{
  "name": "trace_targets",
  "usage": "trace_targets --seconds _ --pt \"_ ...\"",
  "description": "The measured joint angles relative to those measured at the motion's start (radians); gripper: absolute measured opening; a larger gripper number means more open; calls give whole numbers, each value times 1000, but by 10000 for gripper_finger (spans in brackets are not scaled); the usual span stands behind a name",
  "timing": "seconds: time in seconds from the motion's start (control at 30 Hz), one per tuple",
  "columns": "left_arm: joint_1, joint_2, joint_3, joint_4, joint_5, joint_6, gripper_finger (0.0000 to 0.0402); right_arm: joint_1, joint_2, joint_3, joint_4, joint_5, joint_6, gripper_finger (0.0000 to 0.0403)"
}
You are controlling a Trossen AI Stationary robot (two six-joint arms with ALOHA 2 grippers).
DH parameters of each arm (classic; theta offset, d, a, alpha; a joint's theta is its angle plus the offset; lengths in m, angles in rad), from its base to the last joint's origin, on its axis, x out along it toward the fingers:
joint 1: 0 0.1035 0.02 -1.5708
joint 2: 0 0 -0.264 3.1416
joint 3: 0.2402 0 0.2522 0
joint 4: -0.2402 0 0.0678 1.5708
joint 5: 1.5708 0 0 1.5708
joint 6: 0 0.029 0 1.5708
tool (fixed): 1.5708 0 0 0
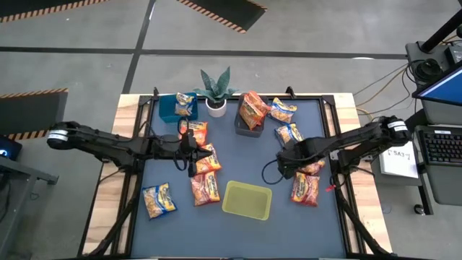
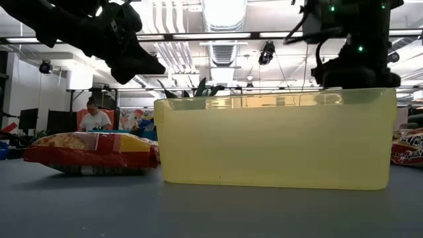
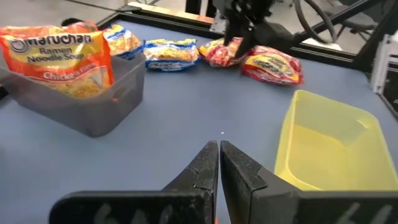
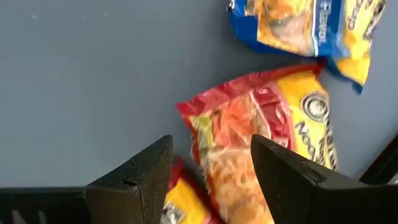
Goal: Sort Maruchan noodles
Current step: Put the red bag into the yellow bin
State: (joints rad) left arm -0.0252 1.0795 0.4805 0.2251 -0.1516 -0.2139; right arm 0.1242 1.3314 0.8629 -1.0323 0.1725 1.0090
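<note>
Left arm [image 1: 108,141]: black, jointed, pale end cap | Right arm [image 1: 354,141]: same, looped black cable | Fingers [image 3: 205,177]: dark, wedge-shaped

Packet [image 1: 252,110] in bin [image 1: 240,127] beside plant [image 1: 215,90]; tub [image 1: 247,200] between floor packets [image 1: 205,188].

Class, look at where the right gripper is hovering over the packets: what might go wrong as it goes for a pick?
1. The open right gripper hangs over a red packet that overlaps another packet below; it may lift both.
2. A blue-and-yellow packet lies close by and might get nudged.
3. The red packet looks crinkled and may slip from the fingers.
</note>
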Motion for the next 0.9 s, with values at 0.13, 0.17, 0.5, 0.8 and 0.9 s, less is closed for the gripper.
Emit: trace_targets --seconds 0.13,0.17,0.5,0.8,0.9 --pt "0 20 0 9 -15 10 0 11 78 10 -1 65 -37 205" --pt "0 24 0 14 -19 12 0 11 98 13 0 69 -48 205" --pt "0 33 0 35 -22 21 0 16 244 14 -5 100 -70 154" --pt "1 33 0 76 -22 21 0 16 226 14 -8 103 -105 17" --pt "1 33 0 98 -22 21 0 16 189 14 -7 112 -105 14"
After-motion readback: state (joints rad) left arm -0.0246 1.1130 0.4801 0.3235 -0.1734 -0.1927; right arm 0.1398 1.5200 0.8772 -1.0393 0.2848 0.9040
